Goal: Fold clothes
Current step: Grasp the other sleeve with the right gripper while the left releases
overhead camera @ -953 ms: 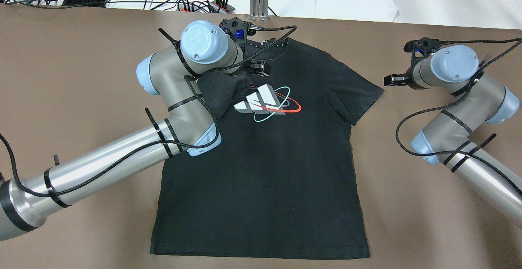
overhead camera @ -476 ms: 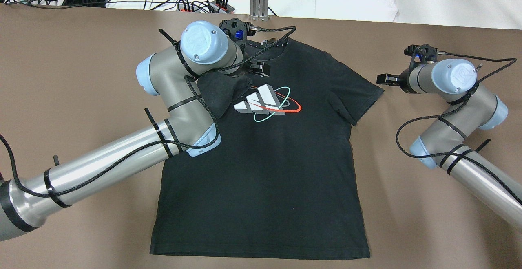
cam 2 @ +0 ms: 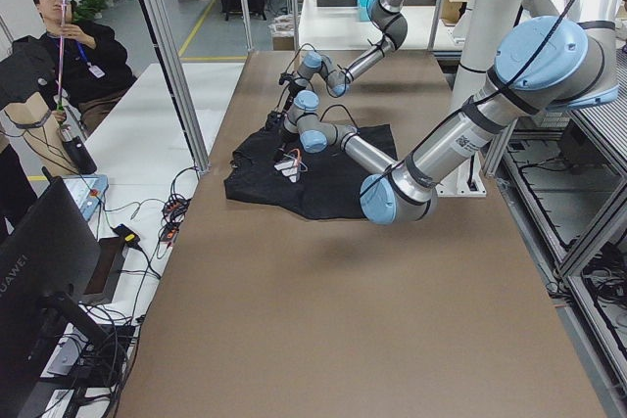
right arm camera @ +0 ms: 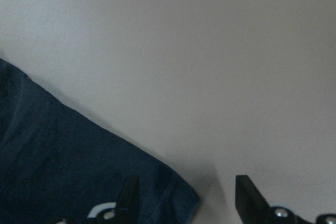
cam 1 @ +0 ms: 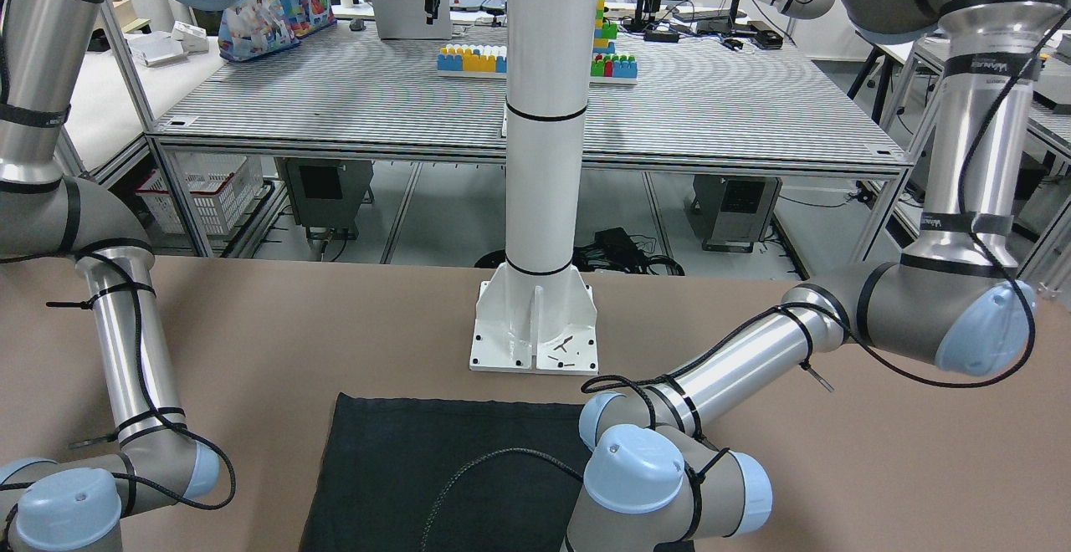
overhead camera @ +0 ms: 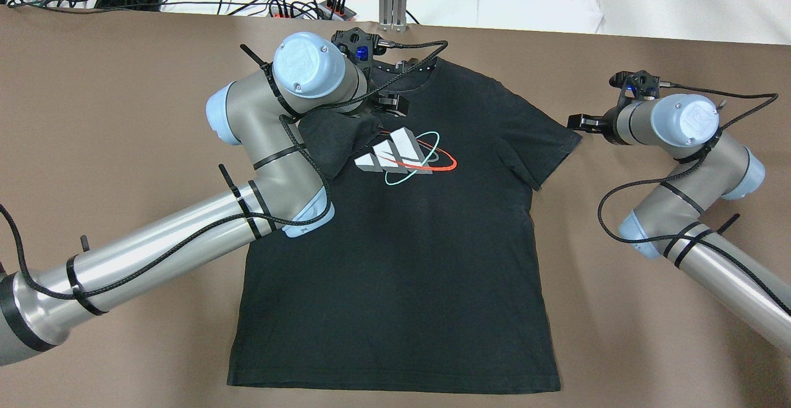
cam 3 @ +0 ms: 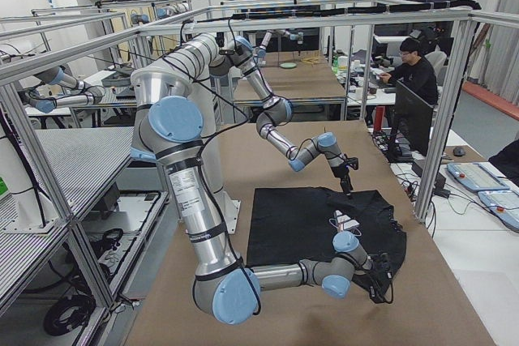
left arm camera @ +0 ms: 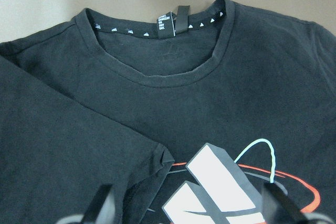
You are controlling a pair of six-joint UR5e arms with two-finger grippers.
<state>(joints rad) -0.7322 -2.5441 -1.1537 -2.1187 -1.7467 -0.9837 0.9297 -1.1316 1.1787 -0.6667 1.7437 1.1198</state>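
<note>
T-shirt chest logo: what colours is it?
The logo is white-grey bars with red and teal rings; overhead view shows it best.

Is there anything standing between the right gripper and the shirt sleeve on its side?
Nothing visible does. The right gripper is open right at the tip of the sleeve, and only bare table shows around them.

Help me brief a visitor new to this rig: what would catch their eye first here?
A black T-shirt lies spread face up on the brown table, its white, red and teal logo bright on the chest. The folded sleeve lies beside the logo, with the left claw open above it near the collar. The right claw, also open, is at the tip of the other sleeve.
</note>
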